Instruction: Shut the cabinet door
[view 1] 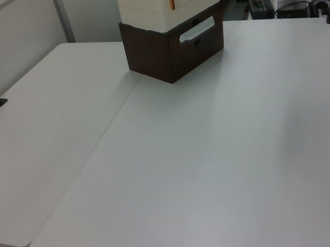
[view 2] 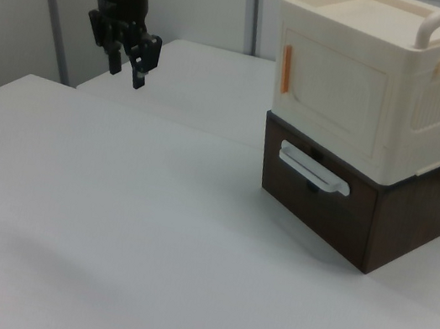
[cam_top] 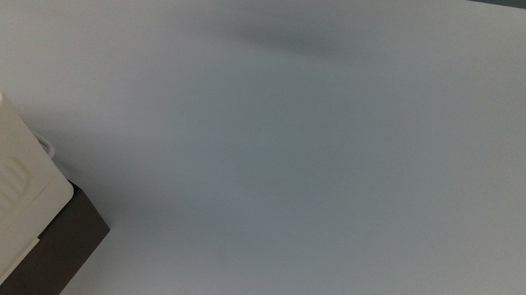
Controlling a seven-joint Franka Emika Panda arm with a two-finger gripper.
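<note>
one gripper (view 2: 127,71), fingers slightly parted and empty, hangs above the table (view 2: 107,221), well apart from the shut cabinet door (view 2: 332,86).

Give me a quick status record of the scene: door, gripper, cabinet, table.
door: cream panel with an orange handle, flush with the cabinet front, looks shut
gripper: in the air over the table, on the right view's left, well apart from the cabinet, holding nothing, fingers apart
cabinet: cream body on a dark brown drawer base, drawer shut
table: white
</note>
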